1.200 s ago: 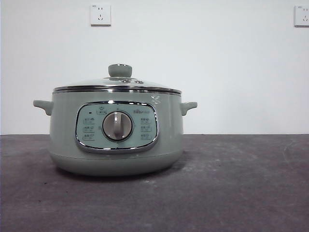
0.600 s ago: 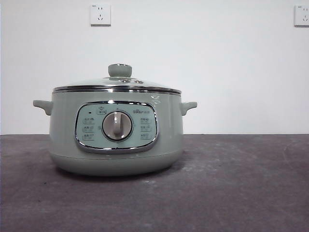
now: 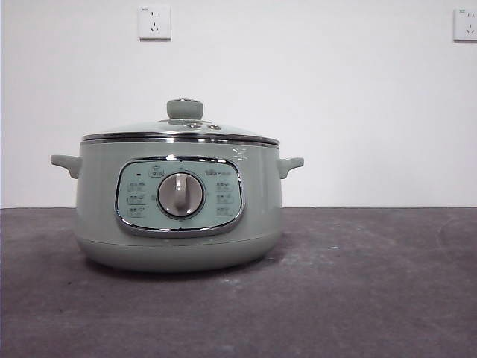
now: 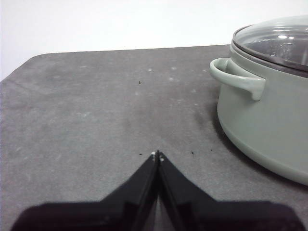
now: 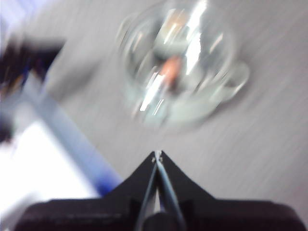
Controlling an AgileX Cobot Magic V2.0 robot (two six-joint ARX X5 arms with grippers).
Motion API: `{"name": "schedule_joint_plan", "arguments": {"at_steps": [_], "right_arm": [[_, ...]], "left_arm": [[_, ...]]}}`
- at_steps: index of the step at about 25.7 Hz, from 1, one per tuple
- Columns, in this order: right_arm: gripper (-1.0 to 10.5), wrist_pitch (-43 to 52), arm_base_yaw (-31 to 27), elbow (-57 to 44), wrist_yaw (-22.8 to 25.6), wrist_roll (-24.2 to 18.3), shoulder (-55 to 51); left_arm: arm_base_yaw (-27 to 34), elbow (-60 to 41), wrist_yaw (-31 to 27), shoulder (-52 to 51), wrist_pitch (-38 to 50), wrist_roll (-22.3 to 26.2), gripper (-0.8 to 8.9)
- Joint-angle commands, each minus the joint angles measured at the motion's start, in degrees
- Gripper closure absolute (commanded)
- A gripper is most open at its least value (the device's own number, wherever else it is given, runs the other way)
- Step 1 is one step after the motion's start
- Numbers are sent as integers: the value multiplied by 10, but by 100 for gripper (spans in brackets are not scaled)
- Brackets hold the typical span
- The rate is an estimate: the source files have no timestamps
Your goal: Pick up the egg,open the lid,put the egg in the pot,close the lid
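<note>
The pot (image 3: 179, 205) stands upright on the dark grey table (image 3: 358, 298), left of centre in the front view, its control panel and round silver dial (image 3: 180, 195) facing the camera. The lid (image 3: 181, 132) sits level on the pot's rim with the sage-green knob (image 3: 185, 109) on top; the pot is closed. Two wall sockets (image 3: 155, 22) are mounted on the white wall behind.

Neither arm appears in the front view. The left gripper (image 4: 157, 155) is low over bare table beside the pot, near one side handle (image 4: 237, 78), apart from it. Its jaws are pressed together tip to tip and hold nothing.

The right gripper (image 5: 158, 155) is high above the pot, looking down on the lid. Its jaws are likewise closed together and empty. This view is heavily motion-blurred; a reddish-brown smear under the glass appears to be the egg (image 5: 171, 68) lying inside the pot, though the blur prevents certainty.
</note>
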Motion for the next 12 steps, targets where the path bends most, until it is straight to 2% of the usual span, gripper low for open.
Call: {"name": "schedule_joint_plan", "arguments": {"at_steps": [1, 3, 4, 7, 12], "right_arm": [[946, 83, -58, -29, -51, 0, -40], [946, 150, -121, -79, -131, 0, -86], [946, 186, -151, -113, -141, 0, -111], [946, 311, -221, -237, -129, -1, -194], [946, 449, -264, -395, -128, 0, -287]], "left_arm": [[2, -9, -1, -1, 2, -3, 816], [2, -9, -1, -1, 2, -3, 816], [2, -9, -1, -1, 2, -3, 816], [2, -9, -1, -1, 1, -3, 816], [2, -9, -1, -1, 2, -3, 816]]}}
